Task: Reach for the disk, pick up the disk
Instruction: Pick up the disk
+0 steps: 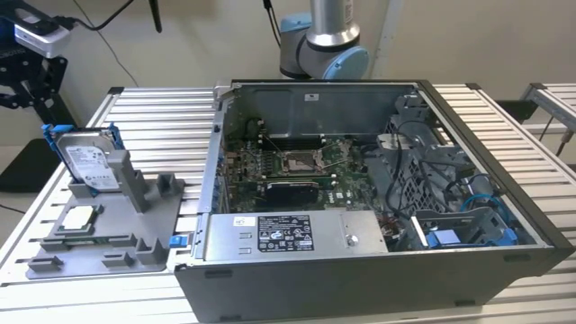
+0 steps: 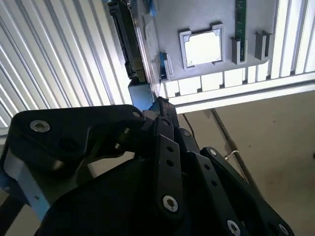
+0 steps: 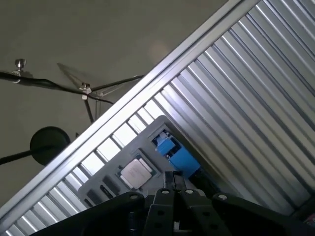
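While the disk stands upright on its edge in a slot at one corner of the grey holder, the gripper hangs over that corner, apart from the disk. Its jaws look pressed together with nothing between them. A square silver chip sits in a recess of the holder, near the disk. The open computer case stands just beside the holder.

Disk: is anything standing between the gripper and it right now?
Nothing visible does. In the second wrist view the gripper is close to the blue caddy framing the disk, which stands on edge in the gray holder; no other thing lies between them.
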`<state>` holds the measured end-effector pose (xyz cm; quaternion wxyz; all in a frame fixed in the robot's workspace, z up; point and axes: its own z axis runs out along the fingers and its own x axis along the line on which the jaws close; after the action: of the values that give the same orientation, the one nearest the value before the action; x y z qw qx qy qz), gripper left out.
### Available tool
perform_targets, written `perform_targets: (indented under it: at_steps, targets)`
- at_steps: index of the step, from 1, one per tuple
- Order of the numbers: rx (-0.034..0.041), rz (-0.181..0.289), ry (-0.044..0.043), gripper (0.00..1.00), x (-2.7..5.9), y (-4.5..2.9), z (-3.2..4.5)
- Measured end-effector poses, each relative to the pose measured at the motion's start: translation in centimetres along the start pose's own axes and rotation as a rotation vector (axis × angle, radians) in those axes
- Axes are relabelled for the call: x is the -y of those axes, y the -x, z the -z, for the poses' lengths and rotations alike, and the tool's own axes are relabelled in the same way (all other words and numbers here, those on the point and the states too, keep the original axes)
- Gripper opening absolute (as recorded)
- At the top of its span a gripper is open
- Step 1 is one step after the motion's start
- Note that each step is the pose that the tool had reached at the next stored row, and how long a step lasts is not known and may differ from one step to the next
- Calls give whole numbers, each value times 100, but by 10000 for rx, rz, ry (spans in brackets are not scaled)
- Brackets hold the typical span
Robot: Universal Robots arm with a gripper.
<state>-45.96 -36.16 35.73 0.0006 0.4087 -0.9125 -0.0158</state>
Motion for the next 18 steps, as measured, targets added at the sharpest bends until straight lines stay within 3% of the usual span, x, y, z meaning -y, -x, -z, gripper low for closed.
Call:
perform_targets:
  at_steps: [18]
  targets:
    - [-64,3088,3,0,2,0,-35]
